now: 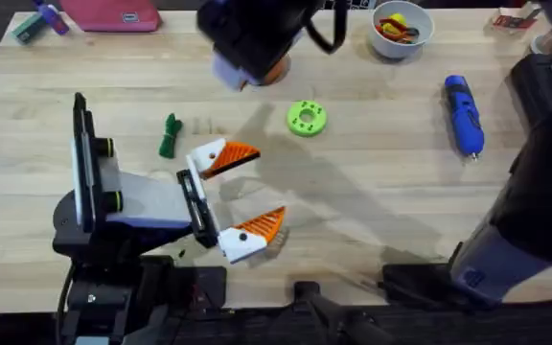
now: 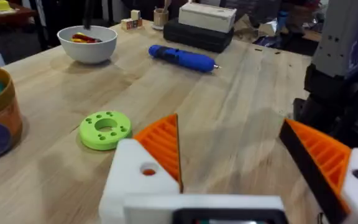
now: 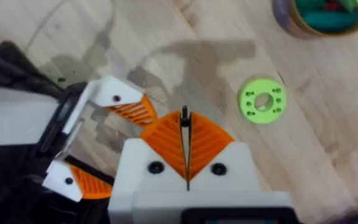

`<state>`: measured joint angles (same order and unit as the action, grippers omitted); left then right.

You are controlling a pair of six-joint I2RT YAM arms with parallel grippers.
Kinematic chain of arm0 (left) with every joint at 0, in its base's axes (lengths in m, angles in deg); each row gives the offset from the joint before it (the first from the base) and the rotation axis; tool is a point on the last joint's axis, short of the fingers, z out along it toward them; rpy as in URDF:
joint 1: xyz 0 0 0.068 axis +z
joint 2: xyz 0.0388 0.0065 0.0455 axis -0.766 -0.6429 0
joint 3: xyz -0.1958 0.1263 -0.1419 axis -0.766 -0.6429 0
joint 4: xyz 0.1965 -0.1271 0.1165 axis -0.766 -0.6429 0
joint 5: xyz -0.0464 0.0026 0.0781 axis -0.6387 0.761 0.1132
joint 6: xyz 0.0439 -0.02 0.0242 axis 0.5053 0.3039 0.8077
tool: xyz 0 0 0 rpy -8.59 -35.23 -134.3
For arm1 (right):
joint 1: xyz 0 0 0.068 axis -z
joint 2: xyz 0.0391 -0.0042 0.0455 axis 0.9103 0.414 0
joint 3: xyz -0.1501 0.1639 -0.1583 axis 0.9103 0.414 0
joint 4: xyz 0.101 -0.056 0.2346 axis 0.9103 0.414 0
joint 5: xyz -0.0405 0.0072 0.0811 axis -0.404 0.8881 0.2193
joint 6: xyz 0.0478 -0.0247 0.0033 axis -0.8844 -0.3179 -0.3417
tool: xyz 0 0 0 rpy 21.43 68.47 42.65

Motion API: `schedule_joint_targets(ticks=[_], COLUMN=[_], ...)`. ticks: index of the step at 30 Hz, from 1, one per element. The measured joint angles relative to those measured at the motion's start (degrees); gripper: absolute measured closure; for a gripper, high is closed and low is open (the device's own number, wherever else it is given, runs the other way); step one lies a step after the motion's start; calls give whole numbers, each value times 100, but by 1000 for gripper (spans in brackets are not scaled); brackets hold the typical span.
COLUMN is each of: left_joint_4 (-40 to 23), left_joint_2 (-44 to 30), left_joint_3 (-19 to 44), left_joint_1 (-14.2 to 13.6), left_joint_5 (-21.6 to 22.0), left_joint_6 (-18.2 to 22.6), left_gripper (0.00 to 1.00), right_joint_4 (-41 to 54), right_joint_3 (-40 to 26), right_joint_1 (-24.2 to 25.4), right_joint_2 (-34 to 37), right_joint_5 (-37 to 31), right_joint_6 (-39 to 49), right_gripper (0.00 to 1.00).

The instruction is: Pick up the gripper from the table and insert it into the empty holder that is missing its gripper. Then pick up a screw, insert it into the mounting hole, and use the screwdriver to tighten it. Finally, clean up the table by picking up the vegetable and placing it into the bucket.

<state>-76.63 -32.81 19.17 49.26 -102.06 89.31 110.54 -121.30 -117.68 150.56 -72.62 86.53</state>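
The screwdriver (image 1: 464, 115) lay at the table's two o'clock, its long axis running twelve to six, tip toward six. The left gripper (image 1: 243, 195) gaped wide, empty. The right gripper (image 3: 184, 134) was pressed closed on a small black screw, near the holder (image 3: 261, 101).

Tabletop (image 1: 372, 211): light wood planks, grain running side to side.

White bowl (image 1: 402, 29) near far edge, red and yellow bits inside; in the left wrist view it stands upright.

Pink flat case (image 1: 111, 13) at far left edge. Beside it a small purple piece (image 1: 50, 16) and a green-grey block (image 1: 29, 29).

Red-and-white item (image 1: 514, 19) at far right corner, too small to identify.

Left wrist view: white box (image 2: 207, 16) stacked on a black box (image 2: 197, 36); small wooden blocks (image 2: 131, 23) nearby.
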Motion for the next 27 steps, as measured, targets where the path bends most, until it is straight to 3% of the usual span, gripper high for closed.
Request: schedule_joint_targets(ticks=[9,27], left_joint_4=[2,1], left_joint_2=[1,0], left_joint_3=[0,0], left_joint_1=[0,0], left_joint_5=[-2,-1], left_joint_6=[0,0], left_gripper=[16,14], right_joint_4=[49,219], right_joint_3=[0,-11], right_joint_1=[-588,-833], right_joint_2=[0,254], right_joint_5=[230,556], right_joint_6=[758,1219], right_gripper=[995,995])
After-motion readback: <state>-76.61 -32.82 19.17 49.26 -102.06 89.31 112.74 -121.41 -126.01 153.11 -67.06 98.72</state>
